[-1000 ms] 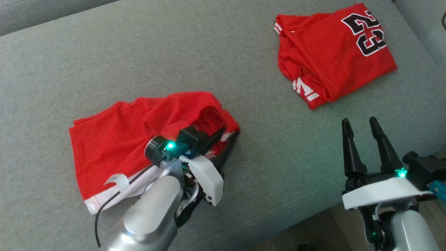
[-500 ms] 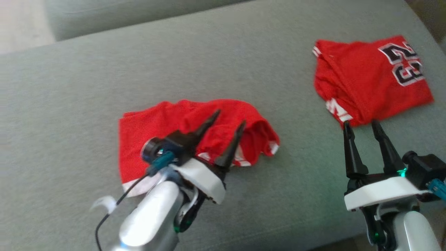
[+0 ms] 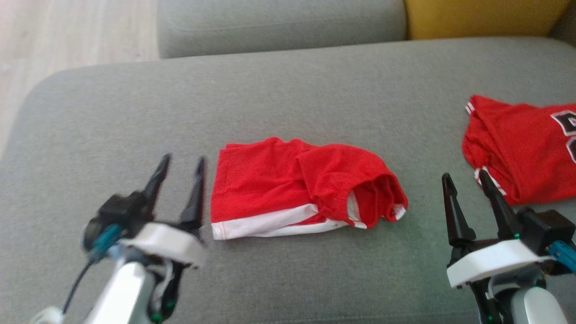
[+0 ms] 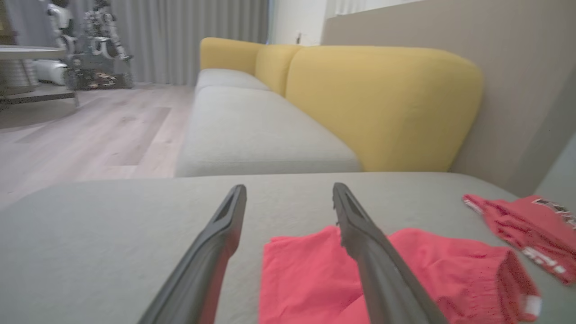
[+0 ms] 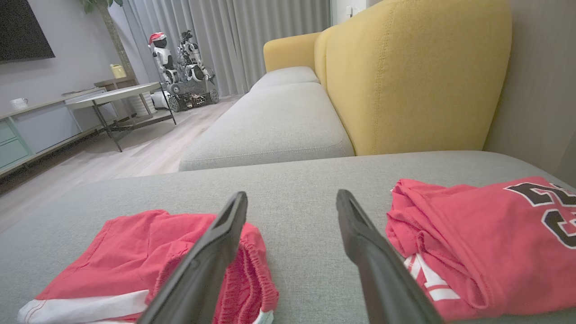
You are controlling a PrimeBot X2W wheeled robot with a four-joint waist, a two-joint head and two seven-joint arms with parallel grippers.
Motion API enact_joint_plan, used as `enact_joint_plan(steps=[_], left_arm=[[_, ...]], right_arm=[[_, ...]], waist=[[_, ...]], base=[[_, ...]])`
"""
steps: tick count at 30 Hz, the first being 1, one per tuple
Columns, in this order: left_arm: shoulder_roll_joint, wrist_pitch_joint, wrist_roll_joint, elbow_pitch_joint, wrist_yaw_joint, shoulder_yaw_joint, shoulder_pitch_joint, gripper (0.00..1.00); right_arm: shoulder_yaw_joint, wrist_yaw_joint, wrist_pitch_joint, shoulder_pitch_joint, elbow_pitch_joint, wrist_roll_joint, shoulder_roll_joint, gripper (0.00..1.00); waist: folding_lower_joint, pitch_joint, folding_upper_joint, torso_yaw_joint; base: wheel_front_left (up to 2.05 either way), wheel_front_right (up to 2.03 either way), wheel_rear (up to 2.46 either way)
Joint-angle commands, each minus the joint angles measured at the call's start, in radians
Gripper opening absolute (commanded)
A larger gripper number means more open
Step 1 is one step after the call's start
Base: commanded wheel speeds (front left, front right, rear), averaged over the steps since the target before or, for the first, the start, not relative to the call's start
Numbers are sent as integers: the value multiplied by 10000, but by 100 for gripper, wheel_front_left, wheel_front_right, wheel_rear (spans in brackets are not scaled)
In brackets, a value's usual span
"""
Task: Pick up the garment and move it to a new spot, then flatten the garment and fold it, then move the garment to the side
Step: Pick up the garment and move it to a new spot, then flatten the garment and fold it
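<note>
Near left: left gripper (image 3: 184,157), spread wide, empty, blurred, just beside the garment's left edge, apparently not touching. Near right: right gripper (image 3: 464,174), likewise wide and empty, tips near the near edge of a folded red jersey (image 3: 517,144). Between them, mid-seat on the grey sofa (image 3: 288,90): the garment (image 3: 288,189), red shorts, lying doubled over, white band along the near edge, waistband bunched at right. Probably folded and set down; fold loose, perhaps wanting smoothing or a last shift aside. Jersey cut off at the right, number only partly readable. Farthest: yellow cushion (image 3: 477,18), cropped.
</note>
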Motion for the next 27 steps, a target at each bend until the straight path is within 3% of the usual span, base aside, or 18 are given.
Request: enact_joint_plan(steps=[1,12,27], left_arm=[[296,-119,72,-333,65,480,-244,100],[922,-119,-133,-869,123,1261,1322,100],[1152,223,103,-1631,794,1183,2359,100]], right_arm=[[197,-9,8,-132,-393,-62,-53,100],[312,-9,269,295,-574,-283,-53,100],[225,-9,405,727,-737,-435,-53,100]], waist=[[0,-198,-1,221],[0,-626,-1,462],[0,-971,-1,478]], base=[[0,0,0],[0,0,0],[0,0,0]])
